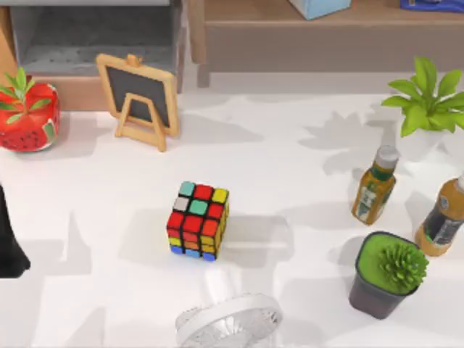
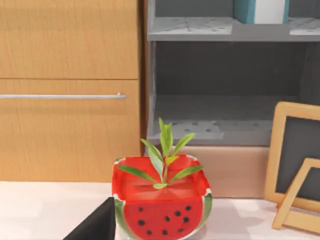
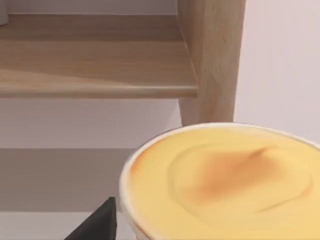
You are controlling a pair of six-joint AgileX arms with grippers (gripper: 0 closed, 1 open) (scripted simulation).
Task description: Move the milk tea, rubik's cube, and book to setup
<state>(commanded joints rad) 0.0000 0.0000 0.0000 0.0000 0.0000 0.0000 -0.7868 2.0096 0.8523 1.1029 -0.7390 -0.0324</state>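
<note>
The rubik's cube (image 1: 198, 220) sits on the white table near the middle, with no gripper by it. Right under my right wrist camera is the milk tea (image 3: 225, 180), a cup with a creamy yellow top. It is close to a wooden shelf leg (image 3: 210, 60). What looks like a teal and white book (image 2: 260, 10) stands on the upper grey shelf. My left arm (image 1: 9, 243) is parked at the table's left edge, facing the watermelon planter (image 2: 160, 210).
A small chalkboard easel (image 1: 139, 98) stands at the back left beside the watermelon planter (image 1: 27, 116). Two tea bottles (image 1: 374, 185), a dark pot with a succulent (image 1: 388, 274) and a leafy plant (image 1: 428, 101) crowd the right side. A white fan (image 1: 228, 320) lies at the front.
</note>
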